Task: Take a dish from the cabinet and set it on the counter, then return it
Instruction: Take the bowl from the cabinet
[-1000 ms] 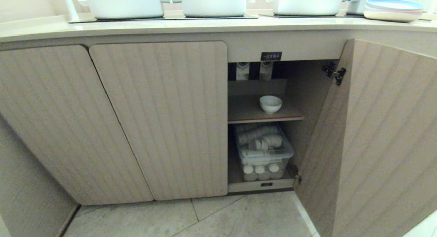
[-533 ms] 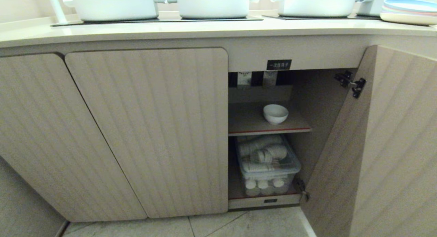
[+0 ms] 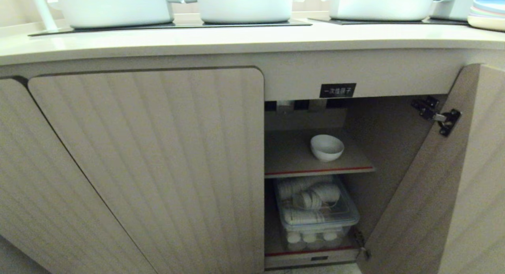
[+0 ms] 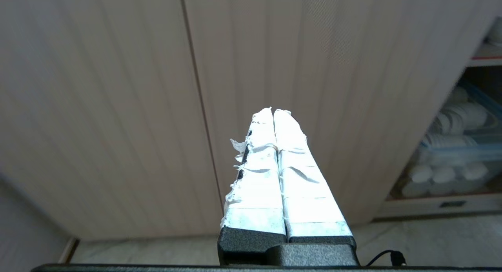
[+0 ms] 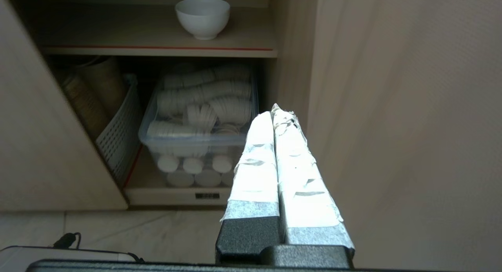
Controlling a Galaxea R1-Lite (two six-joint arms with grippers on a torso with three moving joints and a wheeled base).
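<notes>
The dish, a small white bowl, stands upright on the inner shelf of the cabinet, whose right door hangs open. In the right wrist view the dish sits high on that shelf, well beyond my right gripper, which is shut and empty, low in front of the opening beside the open door. My left gripper is shut and empty too, facing the closed fluted doors. The counter runs across the top. Neither arm shows in the head view.
Three large white pots stand on black glass panels on the counter, with stacked plates at the far right. Below the shelf sits a clear bin of white cups. A white slatted basket is beside it. A black label marks the cabinet.
The whole head view has shifted: the cabinet looms larger and its opening sits lower and further right, so the camera has come closer. The dish rests where it was on the shelf.
</notes>
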